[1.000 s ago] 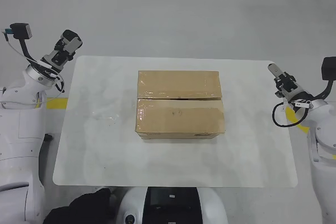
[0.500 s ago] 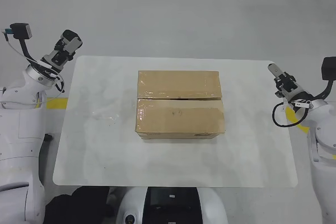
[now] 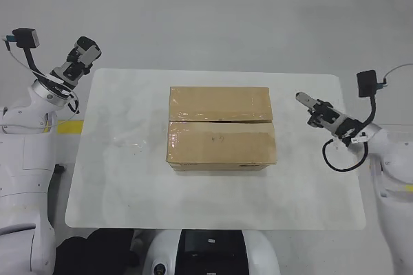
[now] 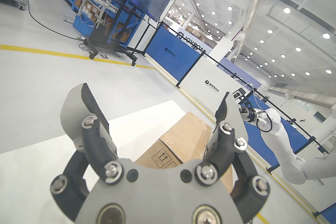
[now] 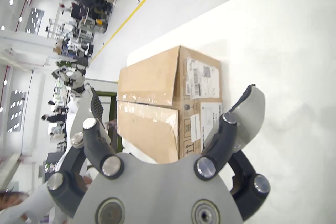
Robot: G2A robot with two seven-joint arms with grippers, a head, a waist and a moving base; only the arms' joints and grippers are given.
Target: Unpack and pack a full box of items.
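Box [image 3: 220, 128] sits mid-surface [image 3: 124, 185], top flaps down, clear tape along the seam. Judged at the very start: nothing opened, nothing unpacked, repacking all ahead. Left hand [image 4: 155, 95] well off the box's far left corner, fingers apart, empty. Right hand [image 3: 304, 100] near the box's right end, not touching, fingers apart, empty.

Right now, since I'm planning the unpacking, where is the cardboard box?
In the top view the cardboard box sits closed near the middle of the white table, between both arms, nearer the right end effector.
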